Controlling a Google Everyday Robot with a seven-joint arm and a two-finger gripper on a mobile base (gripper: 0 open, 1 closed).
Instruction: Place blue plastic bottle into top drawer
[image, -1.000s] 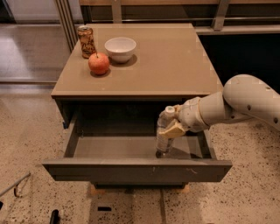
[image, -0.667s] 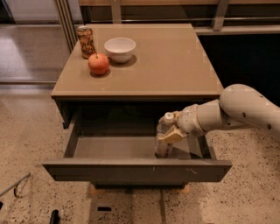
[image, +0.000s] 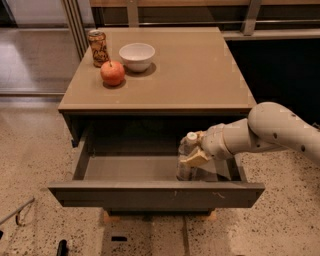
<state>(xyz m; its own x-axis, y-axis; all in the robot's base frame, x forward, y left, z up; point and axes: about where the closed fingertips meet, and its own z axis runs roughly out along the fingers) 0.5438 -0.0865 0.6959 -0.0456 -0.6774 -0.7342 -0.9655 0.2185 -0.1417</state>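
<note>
Gripping the blue plastic bottle (image: 184, 167) just below its white cap, the pincer (image: 196, 156) sits inside the pulled-out top drawer (image: 155, 195), toward its right end, with 1 tan finger pad (image: 195, 160) lying across the bottle's front. The bottle stands upright, base down by the drawer floor; whether it touches cannot be told. The white arm (image: 272, 131) reaches in from the right. At the back left of the tan counter (image: 200, 75) above are a patterned can (image: 98, 48), a red apple (image: 112, 73) and a white bowl (image: 137, 55), close together.
</note>
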